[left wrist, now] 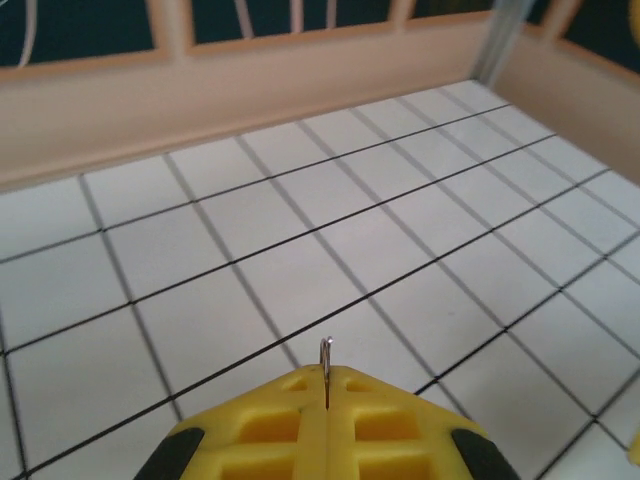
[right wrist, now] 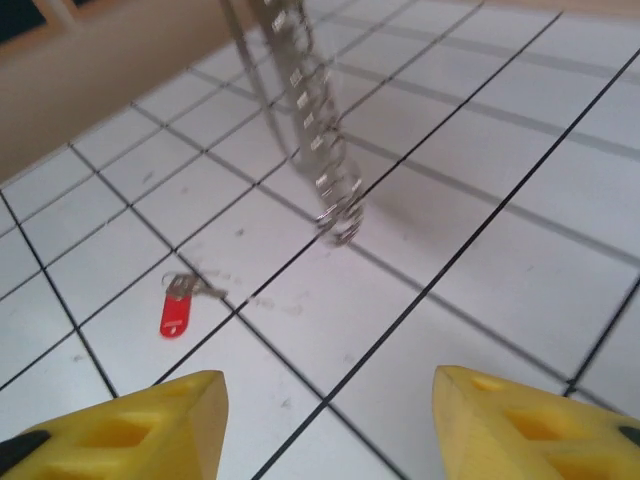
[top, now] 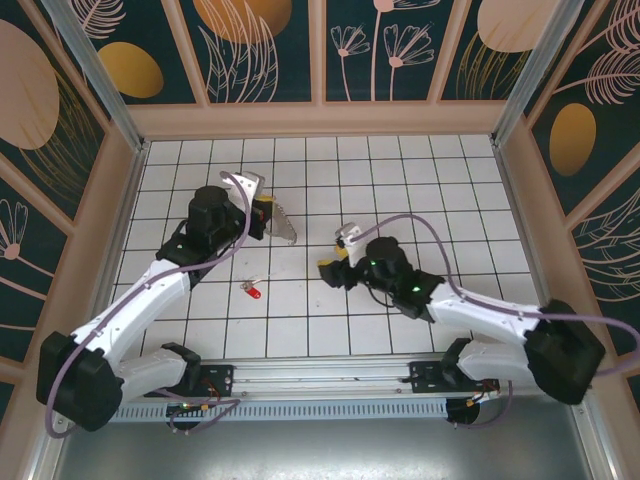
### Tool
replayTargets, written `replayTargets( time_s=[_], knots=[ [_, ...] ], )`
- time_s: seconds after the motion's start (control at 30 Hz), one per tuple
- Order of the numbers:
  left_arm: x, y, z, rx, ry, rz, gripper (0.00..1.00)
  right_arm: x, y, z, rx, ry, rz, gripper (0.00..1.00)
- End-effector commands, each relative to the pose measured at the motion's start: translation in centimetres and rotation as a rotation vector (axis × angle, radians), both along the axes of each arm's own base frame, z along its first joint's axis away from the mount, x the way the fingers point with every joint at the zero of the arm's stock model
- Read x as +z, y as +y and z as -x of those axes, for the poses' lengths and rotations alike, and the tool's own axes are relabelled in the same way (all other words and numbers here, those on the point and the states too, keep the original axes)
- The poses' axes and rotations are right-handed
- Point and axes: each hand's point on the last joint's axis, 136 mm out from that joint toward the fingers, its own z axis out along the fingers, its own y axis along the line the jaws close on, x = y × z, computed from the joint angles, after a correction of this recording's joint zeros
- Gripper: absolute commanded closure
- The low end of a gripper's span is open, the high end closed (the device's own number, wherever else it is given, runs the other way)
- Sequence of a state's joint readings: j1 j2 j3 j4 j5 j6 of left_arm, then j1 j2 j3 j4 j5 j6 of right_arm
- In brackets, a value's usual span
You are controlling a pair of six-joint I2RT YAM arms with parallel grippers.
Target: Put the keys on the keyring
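The left gripper point(left wrist: 326, 378) had its yellow fingers pressed together on a thin silver wire point(left wrist: 326, 352), which stuck up from the seam between them. Seen from above, this gripper point(top: 262, 212) reached out over the left middle of the white tiled table point(top: 400, 160) and held the keyring point(top: 281, 223) up off the surface. The grip probably served to keep the ring steady and hanging free, so a key could be brought to it.

The right gripper point(right wrist: 325, 430) had its two yellow fingers point(right wrist: 120, 425) spread well apart with nothing between them. From above, it point(top: 338, 252) sat near the table's centre, just to the right of the keyring, and pointed toward it. In front of those open fingers, the keyring's chain of silver pieces point(right wrist: 310, 110) hung down, ending in a small blurred ring point(right wrist: 340, 222) close to the tiles. Whether that ring touched the table could not be told.

The key point(right wrist: 175, 312), with its red tag and short silver blade, lay flat on a tile to the left of the chain, apart from it. From above, the key point(top: 252, 291) lay between the two arms and nearer the bases, with no gripper on it. It was not yet on the ring, so picking it up looked like the next job for the open right gripper.
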State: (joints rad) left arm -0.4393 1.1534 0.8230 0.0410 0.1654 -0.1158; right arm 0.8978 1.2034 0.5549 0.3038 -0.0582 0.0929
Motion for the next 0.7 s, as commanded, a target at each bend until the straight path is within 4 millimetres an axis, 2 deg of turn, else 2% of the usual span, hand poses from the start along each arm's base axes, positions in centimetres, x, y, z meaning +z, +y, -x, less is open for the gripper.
replayTargets(
  time_s=[0.0,0.13,0.27,0.33,0.43,0.5,0.67],
  knots=[
    [0.7,3.4,-3.0,0.155,-0.028,0.07,1.0,1.4,3.8,-1.2,-0.005,-0.031,-0.033,0.37],
    [0.9,8.0,-4.7,0.278,-0.027,0.146,1.0,-0.5,7.8,-1.7,0.021,-0.047,0.02,0.34],
    [1.2,10.5,-5.7,0.336,-0.018,0.191,1.0,-1.9,12.0,-1.6,0.082,-0.076,0.035,0.32],
    [1.5,11.2,-6.0,0.354,-0.015,0.202,1.0,-3.1,14.1,-1.6,0.112,-0.076,0.062,0.29],
    [1.9,11.6,-6.2,0.354,-0.005,0.232,1.0,-4.7,16.3,-1.8,0.136,-0.043,0.052,0.28],
    [2.2,11.7,-6.2,0.349,0.006,0.236,1.0,-5.6,17.0,-2.0,0.129,-0.028,0.037,0.27],
    [2.9,12.0,-5.7,0.353,0.027,0.227,1.0,-7.4,19.0,-0.7,0.181,0.006,0.033,0.27]
  ],
)
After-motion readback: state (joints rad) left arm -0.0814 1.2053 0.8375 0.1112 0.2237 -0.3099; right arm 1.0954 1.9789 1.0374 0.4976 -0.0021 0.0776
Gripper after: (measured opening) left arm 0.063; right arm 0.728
